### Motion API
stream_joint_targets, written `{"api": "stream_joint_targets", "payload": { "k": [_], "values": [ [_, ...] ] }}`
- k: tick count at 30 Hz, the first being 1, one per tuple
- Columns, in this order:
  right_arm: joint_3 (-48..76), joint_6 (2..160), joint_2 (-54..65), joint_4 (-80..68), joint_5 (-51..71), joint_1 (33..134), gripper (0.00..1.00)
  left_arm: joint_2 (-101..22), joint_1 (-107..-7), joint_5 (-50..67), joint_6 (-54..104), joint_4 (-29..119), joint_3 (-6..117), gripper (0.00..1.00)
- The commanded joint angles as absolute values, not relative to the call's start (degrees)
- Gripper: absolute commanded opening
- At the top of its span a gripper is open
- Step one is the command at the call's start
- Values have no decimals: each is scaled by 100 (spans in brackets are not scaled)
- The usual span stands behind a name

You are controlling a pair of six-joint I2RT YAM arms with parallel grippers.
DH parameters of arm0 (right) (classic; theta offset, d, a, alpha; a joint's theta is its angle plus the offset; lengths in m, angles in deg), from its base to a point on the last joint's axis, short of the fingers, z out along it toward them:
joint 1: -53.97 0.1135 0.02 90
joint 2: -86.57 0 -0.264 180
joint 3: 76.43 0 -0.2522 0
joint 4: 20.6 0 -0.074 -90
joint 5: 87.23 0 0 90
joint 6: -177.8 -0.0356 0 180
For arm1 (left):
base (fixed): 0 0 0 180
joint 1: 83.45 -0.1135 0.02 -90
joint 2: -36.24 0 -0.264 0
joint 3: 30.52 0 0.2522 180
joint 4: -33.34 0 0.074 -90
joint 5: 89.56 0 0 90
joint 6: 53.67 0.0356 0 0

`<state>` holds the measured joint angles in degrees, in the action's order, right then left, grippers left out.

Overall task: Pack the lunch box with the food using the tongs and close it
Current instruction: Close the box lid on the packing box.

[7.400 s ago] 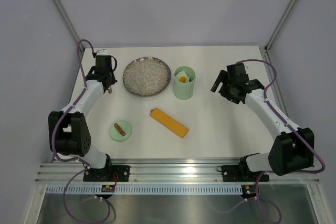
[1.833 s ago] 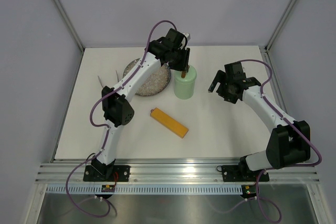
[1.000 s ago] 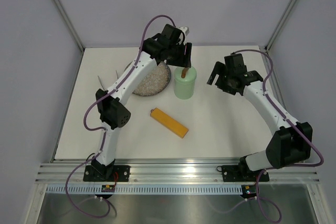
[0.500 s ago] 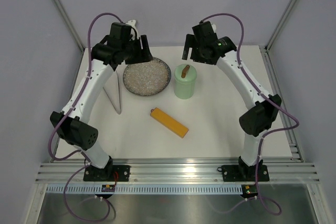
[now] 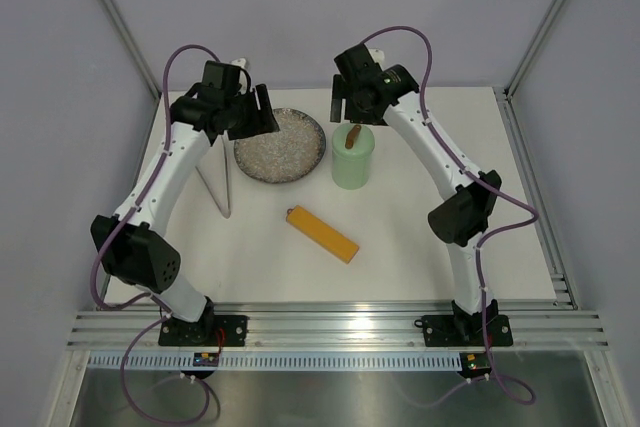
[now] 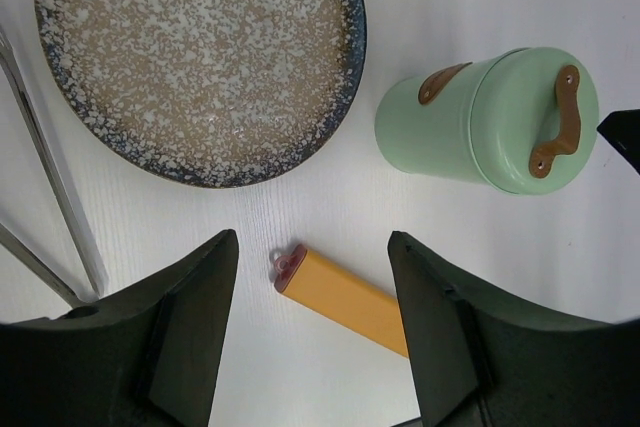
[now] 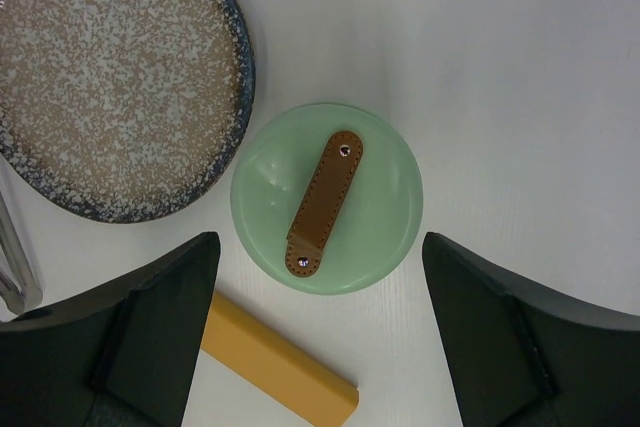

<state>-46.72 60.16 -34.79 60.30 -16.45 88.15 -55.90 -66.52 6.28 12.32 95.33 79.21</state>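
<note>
The mint-green lunch box (image 5: 351, 165) stands upright right of the plate, its round lid (image 7: 327, 197) on top with the brown handle (image 7: 325, 202) across it. The food is hidden. The grey tongs (image 5: 218, 185) lie on the table left of the plate, held by nothing. My left gripper (image 5: 260, 119) hovers open and empty over the plate's left rim; in its wrist view (image 6: 312, 337) the lunch box (image 6: 480, 117) sits far to the right. High above the lid, my right gripper (image 5: 347, 112) stands open and empty, its fingers (image 7: 150, 337) wide on either side of the lid.
The grey speckled plate (image 5: 280, 145) lies bare between the tongs and the lunch box. A long orange-yellow bar (image 5: 322, 234) lies slantwise in front of them, also seen under both wrists (image 6: 345, 297) (image 7: 275, 362). Metal frame posts rise at the back corners.
My left arm left the lid on the lunch box and drew back left over the plate. My right arm swung from the right side to above the lid.
</note>
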Motion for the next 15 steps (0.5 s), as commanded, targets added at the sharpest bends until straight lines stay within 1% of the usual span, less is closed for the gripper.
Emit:
{"api": "stream_joint_targets", "payload": {
  "k": [1,7,11,15],
  "values": [
    [-4818,6002,-3551,6198,-1877,8886,90,-5297,-6692,773,1216,9184,7931,66],
    [-3870,5950,-3752,5750,-1552,8895,90,-5262,-6684,957,1181,9069,7659,66],
    [-3605,5923,-3850,5750,-1332,8904,90,-5262,-6692,984,1172,9060,7553,66],
    [-3577,5923,-3525,5609,-1349,8895,90,-5244,-6692,1010,1180,9069,7535,66]
  ]
}}
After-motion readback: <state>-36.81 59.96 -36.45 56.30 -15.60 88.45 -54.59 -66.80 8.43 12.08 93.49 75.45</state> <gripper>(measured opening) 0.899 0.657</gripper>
